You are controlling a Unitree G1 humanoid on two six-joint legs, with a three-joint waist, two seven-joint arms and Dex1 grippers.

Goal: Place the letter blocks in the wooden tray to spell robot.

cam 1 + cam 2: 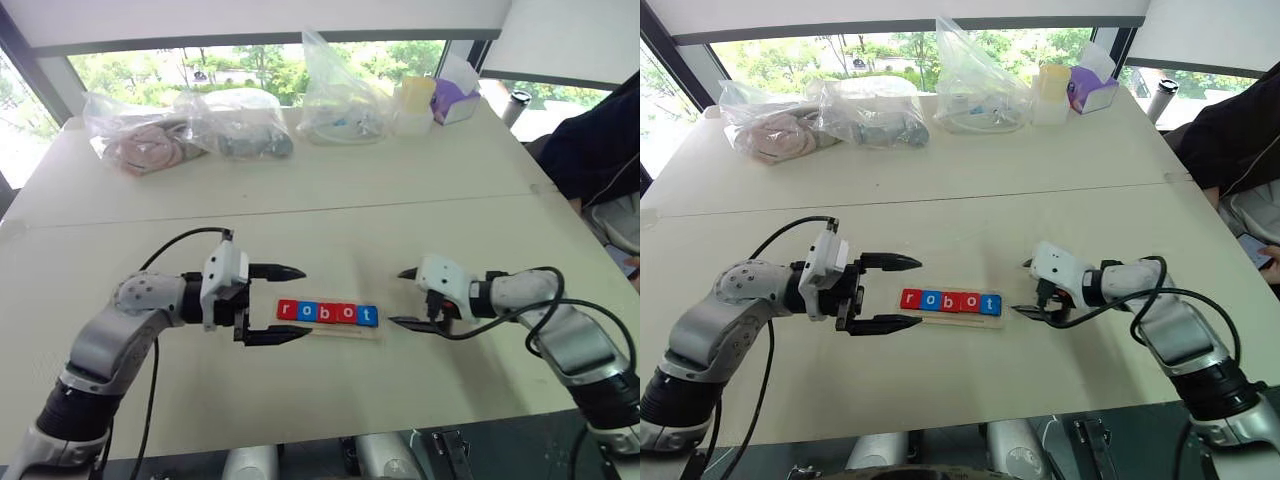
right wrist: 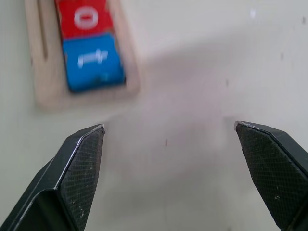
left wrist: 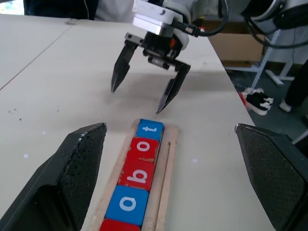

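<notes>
The wooden tray lies on the table between my two grippers. In it sit the letter blocks side by side: red r, blue o, red b, red o, blue t, reading robot. My left gripper hovers open just off the r end, pointing along the row, holding nothing. My right gripper stands open a little off the t end, tilted down at the table, empty. In the right wrist view the t block and tray rim lie beyond its fingertips.
Several clear plastic bags with goods lie along the table's far side, beside a yellow-lidded container and a purple box. A person in dark clothing sits at the far right. The table's front edge runs well below the tray.
</notes>
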